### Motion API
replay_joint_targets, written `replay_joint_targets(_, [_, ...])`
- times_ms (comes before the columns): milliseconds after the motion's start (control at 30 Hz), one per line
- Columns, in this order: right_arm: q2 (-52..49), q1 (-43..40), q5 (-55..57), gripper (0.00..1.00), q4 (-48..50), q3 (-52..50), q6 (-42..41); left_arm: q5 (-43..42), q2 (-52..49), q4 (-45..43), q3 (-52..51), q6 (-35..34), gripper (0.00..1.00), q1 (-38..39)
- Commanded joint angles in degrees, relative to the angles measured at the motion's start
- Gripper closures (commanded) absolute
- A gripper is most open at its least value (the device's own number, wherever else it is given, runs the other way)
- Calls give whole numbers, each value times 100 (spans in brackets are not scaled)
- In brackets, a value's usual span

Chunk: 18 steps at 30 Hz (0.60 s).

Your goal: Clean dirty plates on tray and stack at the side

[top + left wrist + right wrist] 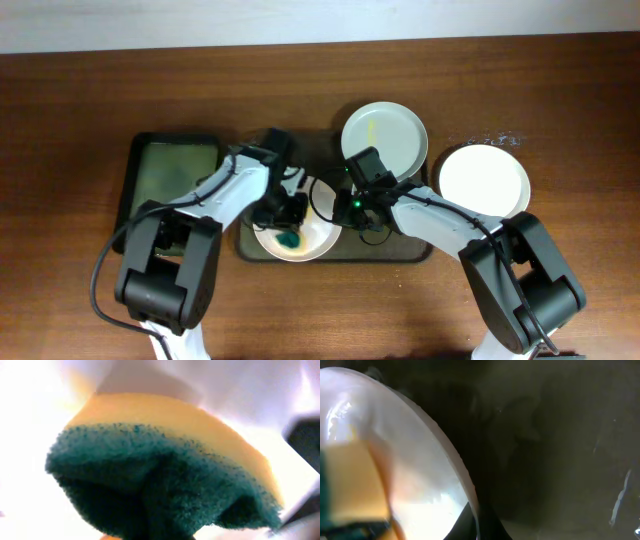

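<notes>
A sponge (165, 475) is clenched in the left tool (289, 225) and pressed onto the front plate (318, 238) on the tray (415, 252). That plate's rim appears pinched by the right tool (345, 208). Scrubbing is judged underway. Next, stacking is called for, past the streaked plate (385, 135), onto the clean plate (485, 180) on the surface (80, 100).

We find the tray (412, 250) at mid-table (60, 120). The front plate (312, 238) lies in its front left part, with a sponge (289, 241) on it. The rear plate (385, 135) sits at its rear right corner. The third plate (484, 180) lies on the table just right of the tray, and a smaller tray (175, 180) lies to the left.
</notes>
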State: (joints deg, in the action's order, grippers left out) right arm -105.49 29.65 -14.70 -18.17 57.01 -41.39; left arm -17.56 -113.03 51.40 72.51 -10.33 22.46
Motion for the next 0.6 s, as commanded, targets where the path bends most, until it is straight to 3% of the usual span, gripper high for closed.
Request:
replay_joint_targets(0, [-155,-17,-13,96,4,26,-63,-752,-160,138,-184,-160,100,144])
replay_joint_targets(100, [-155,-17,-13,96,4,26,-63,-483,-160,-31,-184,-688,100,140])
replay_joint_targets(267, [-155,-17,-13,96,0,26,-63,994,-160,-981,-181,-1325,100,140])
replay_joint_targets(433, [-155,-15,-13,96,-2,26,-63,1775,-160,-2221,-181,-1390,100,140])
replay_joint_targets(567, [-164,-48,-9,96,-94,26,-70,3237,-160,-2415,-181,-1600,100,140])
